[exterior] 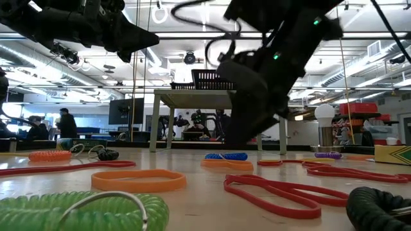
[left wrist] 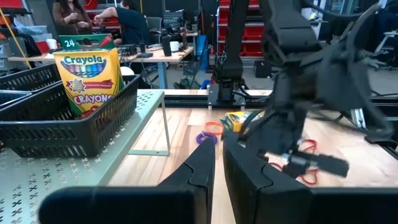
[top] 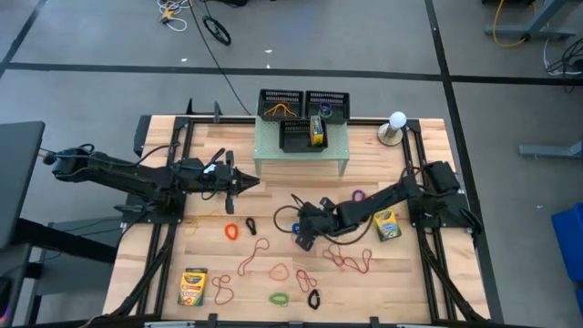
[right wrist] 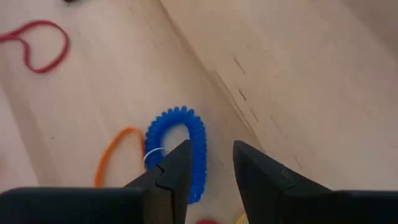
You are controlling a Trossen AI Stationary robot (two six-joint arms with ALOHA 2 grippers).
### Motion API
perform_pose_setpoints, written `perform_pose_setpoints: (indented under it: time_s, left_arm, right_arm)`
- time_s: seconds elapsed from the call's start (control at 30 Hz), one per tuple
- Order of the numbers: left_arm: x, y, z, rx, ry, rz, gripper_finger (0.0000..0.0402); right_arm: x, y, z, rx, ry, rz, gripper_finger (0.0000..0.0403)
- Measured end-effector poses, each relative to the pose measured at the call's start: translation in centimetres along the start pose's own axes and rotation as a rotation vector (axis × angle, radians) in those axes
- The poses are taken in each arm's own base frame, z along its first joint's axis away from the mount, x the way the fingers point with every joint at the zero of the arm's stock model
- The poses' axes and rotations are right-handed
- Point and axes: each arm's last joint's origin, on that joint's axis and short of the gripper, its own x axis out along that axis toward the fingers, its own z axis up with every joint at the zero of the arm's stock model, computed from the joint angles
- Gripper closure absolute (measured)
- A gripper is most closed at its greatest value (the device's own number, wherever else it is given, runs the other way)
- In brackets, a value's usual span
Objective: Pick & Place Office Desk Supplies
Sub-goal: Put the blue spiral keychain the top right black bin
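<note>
Inspecting the counter (top: 410, 273), we find the right hand (right wrist: 208, 163) low over a blue coil loop (right wrist: 186, 134), fingers parted, holding nothing. Left hand (left wrist: 217, 163) hovers closed and empty beside the riser (top: 301, 157); one crayon box (left wrist: 90, 74) sits in a tray (left wrist: 74, 127).

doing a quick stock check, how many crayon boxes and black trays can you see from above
crayon boxes: 3 (2 on the table, 1 in a tray)
black trays: 3
total: 6
</note>
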Motion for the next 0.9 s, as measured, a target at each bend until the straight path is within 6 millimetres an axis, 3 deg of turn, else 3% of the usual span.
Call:
perform_pose_setpoints:
  time_s: [0.27, 0.57, 0.9]
  left_arm:
    - [0.0, 0.0, 0.0, 0.0, 0.0, 0.001, 0.0363]
    - [0.0, 0.0, 0.0, 0.0, 0.001, 0.0, 0.0363]
    - [0.0, 0.0, 0.0, 0.0, 0.001, 0.0, 0.0363]
  right_arm:
    - [1.4, -0.4, -0.1, 0.007, 0.079, 0.044, 0.0285]
    - [1.1, -0.1, -0.1, 0.05, 0.098, 0.075, 0.038]
    - [-2.3, 2.7, 2.3, 0.039, 0.136, 0.041, 0.0369]
